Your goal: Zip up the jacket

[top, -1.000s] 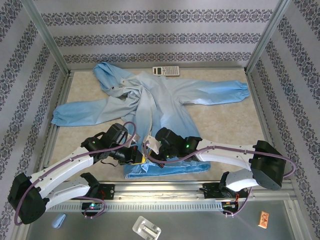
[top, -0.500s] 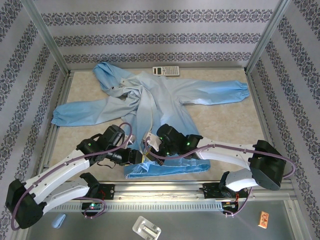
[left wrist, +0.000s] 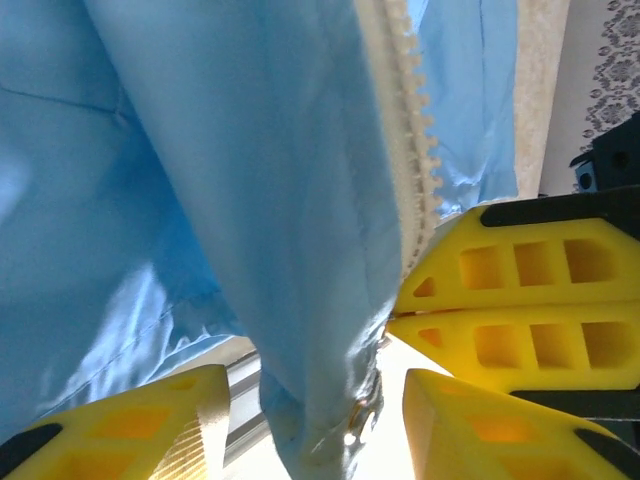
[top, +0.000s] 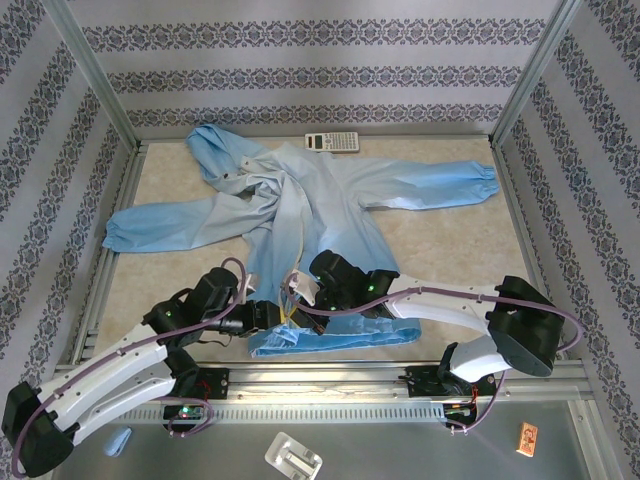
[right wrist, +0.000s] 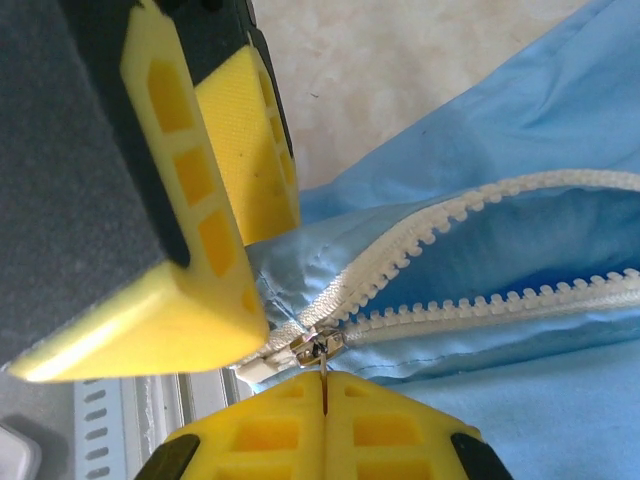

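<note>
- While the jacket [top: 310, 200] lies spread on the table [top: 440, 240], its hood points to the far left and one sleeve reaches out to each side.
- A calculator [top: 331, 143] sits at the far edge of the table, near the top of the jacket.
- Both grippers meet at the near hem of the jacket, just beside each other.
- The right gripper [right wrist: 325, 385] is closed tight, and its two yellow fingers [right wrist: 400, 435] press together.
- Between those fingers sits the small metal pull [right wrist: 322, 350], at the bottom end of the zipper [right wrist: 450, 215].
- Past the pull, the two white rows of teeth run apart, so the zipper is open there.
- The left gripper [left wrist: 315, 410] is wide, with one finger [left wrist: 130, 425] on each side of the hem.
- Blue cloth hangs down in the gap between the left fingers, and light shows beside it, so they do not pinch it.
- From the left wrist, the white teeth run down the cloth to the right gripper's fingers.
- At the near edge of the table, the hem looks darker blue and rumpled.
</note>
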{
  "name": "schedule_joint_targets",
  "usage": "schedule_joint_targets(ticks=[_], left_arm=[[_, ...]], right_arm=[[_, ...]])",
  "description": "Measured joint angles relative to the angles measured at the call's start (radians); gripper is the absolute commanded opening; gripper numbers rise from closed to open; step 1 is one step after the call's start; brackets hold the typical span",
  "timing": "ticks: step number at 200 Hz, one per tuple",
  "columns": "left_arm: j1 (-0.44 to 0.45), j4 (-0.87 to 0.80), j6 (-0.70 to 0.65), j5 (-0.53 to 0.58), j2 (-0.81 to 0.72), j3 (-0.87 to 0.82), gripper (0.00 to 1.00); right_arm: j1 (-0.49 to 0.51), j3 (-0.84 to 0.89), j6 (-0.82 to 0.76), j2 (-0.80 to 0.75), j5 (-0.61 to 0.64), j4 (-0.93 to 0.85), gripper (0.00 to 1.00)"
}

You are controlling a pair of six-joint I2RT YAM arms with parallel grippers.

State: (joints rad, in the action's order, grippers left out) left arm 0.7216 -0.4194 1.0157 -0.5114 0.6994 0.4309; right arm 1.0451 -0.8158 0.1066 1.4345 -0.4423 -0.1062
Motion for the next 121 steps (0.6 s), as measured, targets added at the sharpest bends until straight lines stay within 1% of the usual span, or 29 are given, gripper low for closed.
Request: schedule_joint_targets(ticks=[42, 78, 90, 105, 121], left_arm=[[0.033, 0.069, 0.035, 0.002, 0.030, -0.026, 0.45], [0.039, 0.106, 0.050, 0.008, 0.037, -0.037, 0.36], [0.039, 0.117, 0.055, 0.008, 0.037, -0.044, 0.31], [0.044, 0.122, 0.064, 0.015, 0.035, -0.055, 0.22], [0.045, 0.135, 0.070, 0.016, 0.024, -0.066, 0.06]], right_arm=[[0.000, 0.000, 0.030, 0.015, 0.005, 0.005, 0.00], [0.000, 0.000, 0.045, 0.016, 0.016, 0.005, 0.00], [0.000, 0.000, 0.048, 0.016, 0.017, 0.006, 0.00], [0.000, 0.000, 0.048, 0.016, 0.017, 0.012, 0.00], [0.000, 0.000, 0.049, 0.016, 0.019, 0.013, 0.00]])
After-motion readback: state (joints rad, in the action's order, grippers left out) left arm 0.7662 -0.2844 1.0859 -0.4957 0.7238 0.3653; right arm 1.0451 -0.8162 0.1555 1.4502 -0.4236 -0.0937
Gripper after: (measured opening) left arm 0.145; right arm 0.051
